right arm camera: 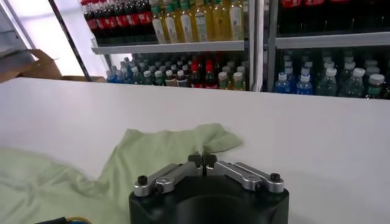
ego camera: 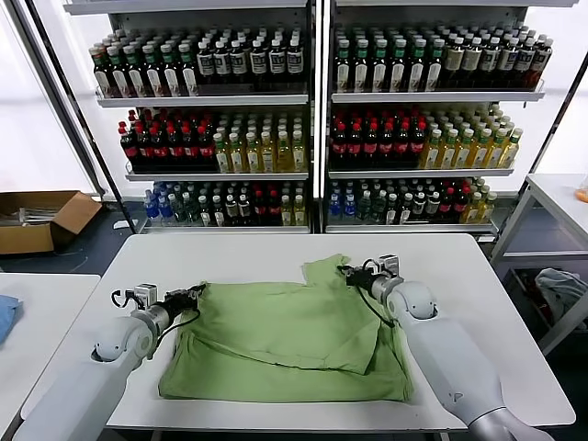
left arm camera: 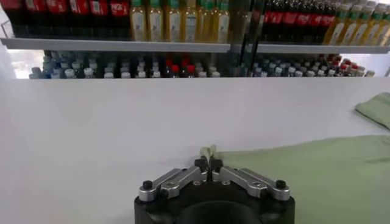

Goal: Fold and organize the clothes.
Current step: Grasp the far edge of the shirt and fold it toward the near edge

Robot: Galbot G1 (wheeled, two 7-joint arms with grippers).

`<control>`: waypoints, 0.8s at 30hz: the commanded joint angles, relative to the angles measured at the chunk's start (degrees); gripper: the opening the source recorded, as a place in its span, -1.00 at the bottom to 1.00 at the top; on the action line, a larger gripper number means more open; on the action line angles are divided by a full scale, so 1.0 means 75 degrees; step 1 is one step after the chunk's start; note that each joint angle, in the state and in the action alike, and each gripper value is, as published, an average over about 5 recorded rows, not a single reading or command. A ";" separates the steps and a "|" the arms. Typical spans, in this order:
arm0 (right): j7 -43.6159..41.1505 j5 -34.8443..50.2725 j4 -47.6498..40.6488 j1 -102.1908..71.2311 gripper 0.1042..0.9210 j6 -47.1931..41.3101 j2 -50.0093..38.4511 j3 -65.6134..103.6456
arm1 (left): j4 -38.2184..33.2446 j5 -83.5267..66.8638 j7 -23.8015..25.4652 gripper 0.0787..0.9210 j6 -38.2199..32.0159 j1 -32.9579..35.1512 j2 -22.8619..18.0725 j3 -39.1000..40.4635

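Light green polo shirt [ego camera: 285, 340] lies flat-ish on the white table [ego camera: 496, 303], lower centre of the head view; long axis runs roughly left-right across the frame, hem/lower body spread toward the bottom edge, one sleeve [ego camera: 328, 273] sticking up toward upper centre-right of the cloth; partly folded over itself, a diagonal fold line crossing the middle; front graphic not visible.

Left gripper [ego camera: 196, 296] at the shirt's left edge, centre-left of the frame; fingers [left arm camera: 209, 162] pressed together, pinching a small tuft of green fabric at the shirt's edge, seen clearly in the left wrist view; shirt [left arm camera: 317, 176] spreads off to the lower right of that frame.

Right gripper [ego camera: 346, 272] at the upper right part of the shirt by the raised sleeve; fingers [right arm camera: 202, 161] closed tight, on the edge of the green sleeve cloth [right arm camera: 164, 149] in the right wrist view; both arms reach in from the bottom corners of the head view.

Edges: shirt's bottom hem sits close to the table's near edge; bare white tabletop behind the shirt toward the upper part of the frame and to the right of it; narrower strip on the left.

Beyond the table, shelves of bottles [ego camera: 312, 119] fill the top half; cardboard box [ego camera: 41, 219] on the floor at left; second table with blue cloth [ego camera: 5, 315] at far left edge; grey-blue cloth [ego camera: 557, 287] at right edge.
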 commanded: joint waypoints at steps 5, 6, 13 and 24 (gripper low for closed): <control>-0.0041 0.0643 0.1370 -0.0778 -1.00 0.0367 -0.0243 0.0440 | -0.0911 -0.0071 -0.0373 -0.97 -0.0290 0.0334 0.0109 -0.0265; -0.0030 0.0691 0.1509 -0.0869 -1.00 0.0380 -0.0290 0.0501 | -0.1048 -0.0102 -0.0410 -0.97 -0.0283 0.0394 0.0138 -0.0323; 0.0125 0.1076 0.2912 -0.1730 -1.00 0.0340 -0.0706 0.1120 | -0.2229 -0.0295 -0.0657 -0.97 -0.0278 0.1131 0.0427 -0.0868; 0.0263 0.1247 0.5551 -0.4349 -1.00 0.0190 -0.1040 0.2590 | -0.3640 -0.0616 -0.0644 -0.97 -0.0390 0.3018 0.0929 -0.2382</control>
